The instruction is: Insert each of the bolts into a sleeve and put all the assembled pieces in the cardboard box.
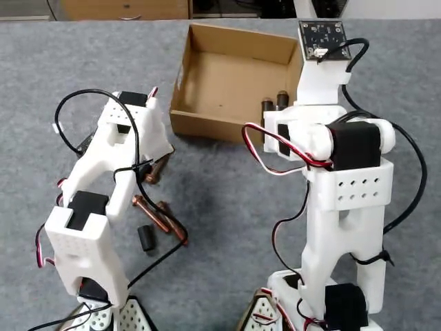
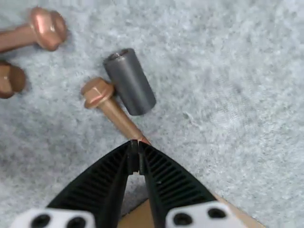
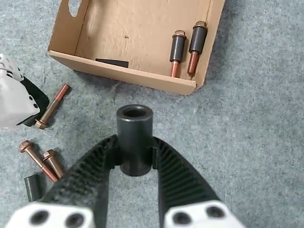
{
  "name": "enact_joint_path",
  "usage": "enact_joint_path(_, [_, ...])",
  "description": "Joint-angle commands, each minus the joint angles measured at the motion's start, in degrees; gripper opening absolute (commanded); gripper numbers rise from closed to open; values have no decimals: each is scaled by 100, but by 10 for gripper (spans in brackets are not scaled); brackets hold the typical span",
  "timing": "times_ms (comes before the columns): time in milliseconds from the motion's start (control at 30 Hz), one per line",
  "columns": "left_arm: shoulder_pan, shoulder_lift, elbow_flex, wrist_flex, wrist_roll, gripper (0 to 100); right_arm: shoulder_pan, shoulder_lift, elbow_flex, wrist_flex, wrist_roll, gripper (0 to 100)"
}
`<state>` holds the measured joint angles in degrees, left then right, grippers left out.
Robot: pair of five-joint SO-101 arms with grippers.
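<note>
My right gripper (image 3: 134, 141) is shut on a black sleeve (image 3: 135, 137), held upright above the carpet in front of the cardboard box (image 3: 118, 73). Two assembled pieces (image 3: 178, 47) (image 3: 197, 40) lie in the box's corner, also visible from above (image 1: 274, 103). My left gripper (image 2: 136, 145) is shut with nothing between its fingers. Its tips sit at the threaded end of a copper bolt (image 2: 111, 109), which lies flat beside a loose dark sleeve (image 2: 129, 81). In the high view the left gripper (image 1: 153, 171) is close to the box's near left corner.
Two more bolt heads (image 2: 47, 28) (image 2: 9, 78) lie beyond the left gripper. From above, three loose bolts (image 1: 148, 210) (image 1: 172, 224) and a short sleeve (image 1: 146, 238) rest on the grey carpet beside the left arm. Cables hang around both arms.
</note>
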<state>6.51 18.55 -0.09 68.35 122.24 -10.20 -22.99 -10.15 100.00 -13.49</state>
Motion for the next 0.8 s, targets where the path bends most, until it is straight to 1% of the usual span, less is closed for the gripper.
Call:
enact_joint_path(0, [79, -119, -9, -9, 79, 19, 84, 22, -233, -123, -9, 2])
enact_joint_path(100, [53, -119, -26, -9, 651, 21, 84, 22, -233, -123, -9, 2])
enact_joint_path(200, [18, -127, -70, 0, 1011, 21, 84, 22, -242, -123, -9, 2])
enact_joint_path(267, [18, -198, -123, 176, 1301, 21, 84, 22, -233, -123, -9, 2])
enact_joint_path(300, [0, -233, -176, 237, 1301, 21, 84, 22, -233, -123, -9, 2])
enact_joint_path(400, [9, -321, -290, 334, 870, 21, 92, 22, -233, -123, 0, 2])
enact_joint_path(500, [53, -541, -563, 905, 290, 20, 277, 22, -233, -123, 0, 2])
enact_joint_path(567, [0, -673, -668, 1081, -35, 20, 453, 22, -233, -123, 0, 2])
enact_joint_path(633, [-9, -725, -668, 1108, -202, 20, 541, 22, -233, -114, 0, 2])
enact_joint_path(767, [-9, -708, -484, 1073, -237, 20, 549, 22, -233, -79, 0, 2])
